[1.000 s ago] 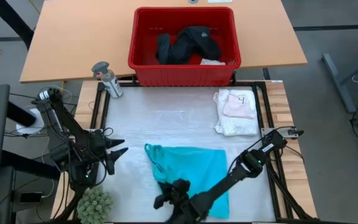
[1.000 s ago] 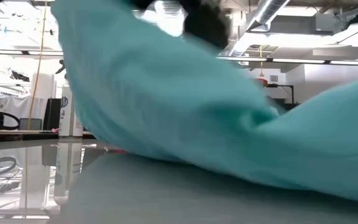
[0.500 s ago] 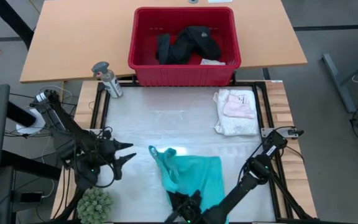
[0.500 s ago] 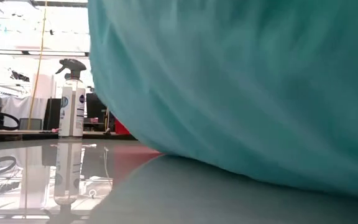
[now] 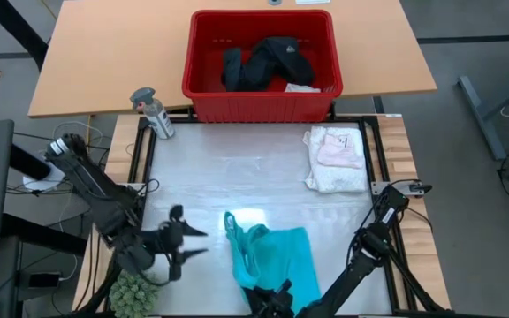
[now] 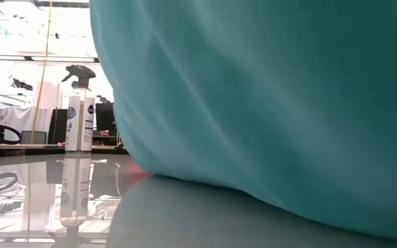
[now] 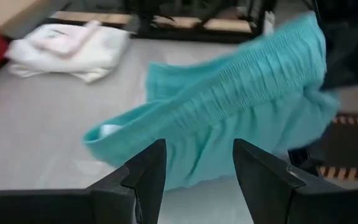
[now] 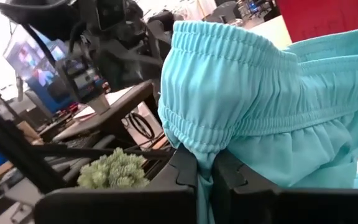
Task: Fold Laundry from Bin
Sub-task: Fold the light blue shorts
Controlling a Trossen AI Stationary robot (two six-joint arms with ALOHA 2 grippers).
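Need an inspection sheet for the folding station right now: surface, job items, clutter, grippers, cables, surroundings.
Surface: grey mat, bare in the middle.
Job's things: turquoise garment bunched at the near edge; folded white and pink pieces on the right; black clothing in the red bin.
Clutter: spray bottle beside the bin; spiky green ball at the near left corner.
Grippers: right gripper shut on the turquoise waistband; left gripper open, empty, facing the garment.
Cables: black leads by the right arm's base.
Surroundings: wooden table behind.
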